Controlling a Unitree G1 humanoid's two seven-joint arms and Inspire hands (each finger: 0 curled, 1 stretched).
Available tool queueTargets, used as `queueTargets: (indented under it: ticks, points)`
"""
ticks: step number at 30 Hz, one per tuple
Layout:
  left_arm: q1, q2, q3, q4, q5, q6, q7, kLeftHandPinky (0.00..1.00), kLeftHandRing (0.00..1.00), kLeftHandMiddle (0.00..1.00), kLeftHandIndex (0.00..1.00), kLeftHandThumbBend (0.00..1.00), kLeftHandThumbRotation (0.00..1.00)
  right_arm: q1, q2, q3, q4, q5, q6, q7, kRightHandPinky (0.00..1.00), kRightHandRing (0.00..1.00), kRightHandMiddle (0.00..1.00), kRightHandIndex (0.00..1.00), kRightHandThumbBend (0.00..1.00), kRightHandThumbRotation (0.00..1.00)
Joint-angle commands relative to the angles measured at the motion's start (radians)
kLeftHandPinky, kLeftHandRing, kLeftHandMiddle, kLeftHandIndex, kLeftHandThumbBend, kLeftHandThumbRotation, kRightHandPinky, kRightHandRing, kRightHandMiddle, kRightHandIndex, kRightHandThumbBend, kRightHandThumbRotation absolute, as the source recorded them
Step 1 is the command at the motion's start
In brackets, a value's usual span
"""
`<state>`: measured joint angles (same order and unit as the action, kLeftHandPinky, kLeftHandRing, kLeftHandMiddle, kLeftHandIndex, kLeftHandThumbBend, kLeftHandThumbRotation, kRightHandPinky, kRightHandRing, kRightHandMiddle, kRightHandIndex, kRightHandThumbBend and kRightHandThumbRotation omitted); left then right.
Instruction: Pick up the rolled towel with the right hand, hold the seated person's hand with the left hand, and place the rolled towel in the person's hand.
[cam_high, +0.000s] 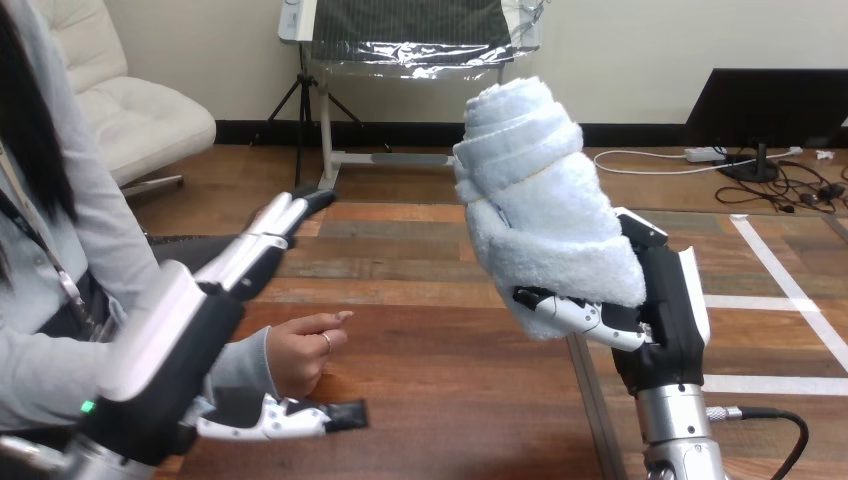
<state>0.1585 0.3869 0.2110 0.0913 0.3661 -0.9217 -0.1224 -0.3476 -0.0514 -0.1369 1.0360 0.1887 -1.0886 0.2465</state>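
- Nearest you, at 8 o'clock, your left hand (165, 345) is spread: fingers (268, 238) straight and aimed to 1 o'clock, thumb (290, 418) lying low toward 3 o'clock
- The person's hand (300, 352) sits in the gap between thumb and fingers, loosely curled; nothing of yours wraps it, and whether the thumb touches it from below I cannot tell
- The step in hand, as I judge it, is the hold: close the fingers slowly over the back of the person's hand and raise the thumb under it, gently, with no squeeze
- Steady it so the palm faces up or sideways; the towel needs somewhere to land, and those curled fingers may have to open first
- Farther off, at 3 o'clock, your right hand (668, 325) is clamped round the lower end of the towel (545, 200), which stands nearly upright in the air, well apart from the person's hand
- Leave the towel up there until the left hand has its hold, then bring it toward 8 o'clock, low end first
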Motion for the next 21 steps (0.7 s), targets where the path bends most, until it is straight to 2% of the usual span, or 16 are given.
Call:
queueTargets:
  ticks: [1,9,21]
  points:
    - [-0.035,0.047,0.029,-0.035,0.022,0.017,0.026,0.80,0.90,0.96,0.94,1.00,0.29,-0.027,0.016,-0.013,-0.082,0.024,-0.038,0.009,0.20,0.25,0.35,0.37,0.74,0.00]
    - [-0.044,0.104,0.028,-0.019,0.029,0.060,0.016,0.82,0.91,0.96,0.95,1.00,0.25,-0.012,0.024,-0.013,-0.103,0.021,-0.048,0.007,0.20,0.25,0.35,0.37,0.74,0.00]
    - [-0.090,0.181,0.006,0.061,0.042,0.098,0.015,0.82,0.90,0.93,0.94,1.00,0.21,0.010,0.030,-0.008,-0.126,0.017,-0.074,0.011,0.20,0.26,0.35,0.37,0.74,0.00]
